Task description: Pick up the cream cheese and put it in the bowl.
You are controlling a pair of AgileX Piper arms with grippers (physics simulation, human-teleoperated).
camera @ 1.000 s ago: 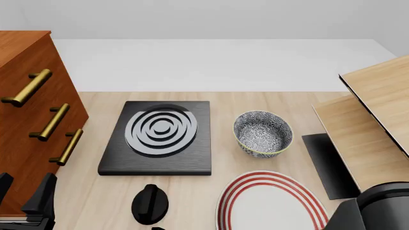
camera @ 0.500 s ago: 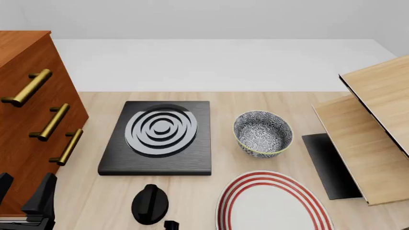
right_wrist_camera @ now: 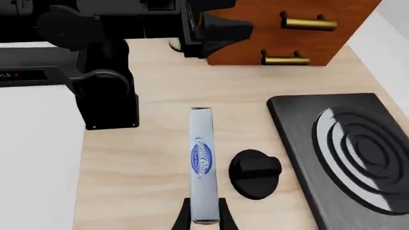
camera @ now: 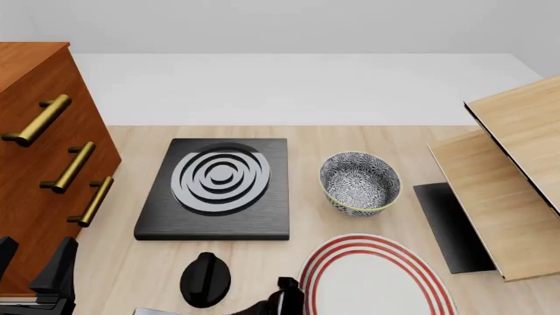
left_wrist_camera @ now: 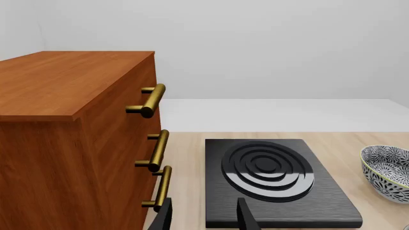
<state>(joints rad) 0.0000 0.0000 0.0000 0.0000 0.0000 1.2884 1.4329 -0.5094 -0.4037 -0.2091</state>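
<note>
Cream cheese is held up off the wooden tabletop.
Right gripper (right_wrist_camera: 204, 221) is pinching its end; left gripper (left_wrist_camera: 203, 216) is sitting spread.

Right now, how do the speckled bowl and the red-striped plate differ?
The bowl is small and deep; the plate is large and flat. The bowl carries a dense black-and-white speckled pattern with a pale yellowish rim; the plate is white with red rings. The bowl sits farther from the arms, the plate nearer. Both are round, look empty and rest on the wooden table.
</note>
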